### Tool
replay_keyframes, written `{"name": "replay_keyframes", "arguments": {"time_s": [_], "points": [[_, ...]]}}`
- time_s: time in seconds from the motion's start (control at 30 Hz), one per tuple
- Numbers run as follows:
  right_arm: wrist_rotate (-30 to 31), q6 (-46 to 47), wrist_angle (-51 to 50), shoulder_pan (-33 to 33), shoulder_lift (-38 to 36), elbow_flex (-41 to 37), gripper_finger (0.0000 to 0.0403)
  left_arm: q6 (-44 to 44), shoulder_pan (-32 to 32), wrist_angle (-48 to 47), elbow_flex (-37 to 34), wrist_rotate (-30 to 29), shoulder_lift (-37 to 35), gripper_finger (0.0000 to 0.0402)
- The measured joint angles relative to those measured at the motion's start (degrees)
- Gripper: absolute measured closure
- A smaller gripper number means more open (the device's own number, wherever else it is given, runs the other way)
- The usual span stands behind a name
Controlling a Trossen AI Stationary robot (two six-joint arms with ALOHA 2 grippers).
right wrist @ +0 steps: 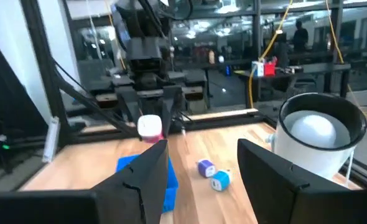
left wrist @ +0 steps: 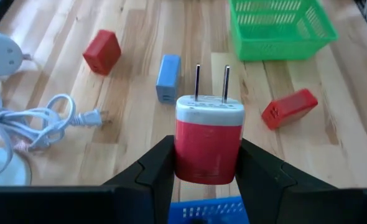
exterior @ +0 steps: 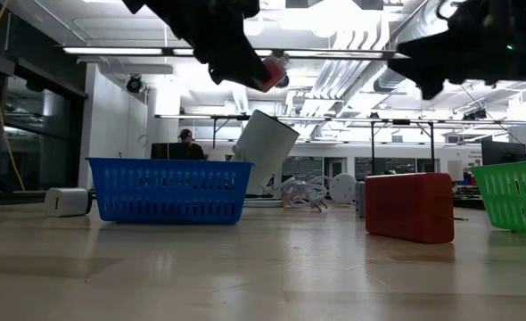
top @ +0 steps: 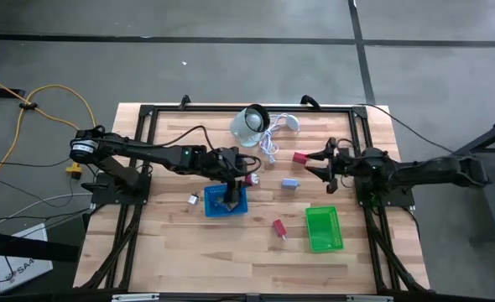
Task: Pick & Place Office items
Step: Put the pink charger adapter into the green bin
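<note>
Red and white, the plug adapter (left wrist: 208, 140) sits clamped between your left gripper (left wrist: 207, 163) fingers, prongs outward, held in the air just above the blue basket (top: 226, 202). Beyond that basket lie a pale blue block (left wrist: 168, 77) and two red blocks (left wrist: 102, 51), one near the green basket (top: 324, 229). Your right gripper (top: 317, 162) hangs with its fingers spread apart and empty, well away from the blue basket.

— Where is the blue plastic mesh basket (top: 226, 202)?
— On the wooden slat table (top: 164, 243), left of the middle. The green plastic mesh basket (top: 323, 228) sits to its right.
— What lies between them?
— A red plastic block (top: 278, 227). Behind it lies a pale blue plastic block (top: 290, 183), and behind that a second red block (top: 299, 157).
— And over the blue basket?
— A red and white plug charger (left wrist: 208, 143), up in the left gripper (left wrist: 207, 163).
</note>
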Motion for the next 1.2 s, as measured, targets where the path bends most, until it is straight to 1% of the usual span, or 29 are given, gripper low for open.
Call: {"name": "replay_keyframes", "arguments": {"time_s": [0.17, 0.33, 0.57, 0.87, 1.0, 1.2], "points": [[0.1, -2.9, 2.8, 1.7, 11.5, 5.7, 0.0224, 0.2, 0.0, 3.0, 0.0, 0.0, 0.0, 0.0263], [0.1, -5.7, 3.5, 3.7, 22.1, 11.8, 0.0224, 0.3, 0.0, 4.9, 0.0, -0.1, 0.0, 0.0263], [0.0, -9.6, 4.9, 6.7, 33.6, 19.4, 0.0224, 0.3, 0.0, 4.9, 0.0, -1.1, 0.0, 0.0263], [0.0, -10.1, 5.1, 7.2, 41.6, 24.4, 0.0224, 1.3, 0.0, 4.9, 0.0, -1.1, 0.0, 0.0263], [-1.3, -10.1, 5.6, 7.2, 43.0, 25.1, 0.0224, 2.0, 0.0, 6.1, 0.0, -1.1, 0.0, 0.0263], [-1.4, -9.9, 5.9, 7.2, 43.1, 25.1, 0.0224, 2.0, 0.0, 6.7, 0.0, -1.1, 0.0, 0.0263]]}}
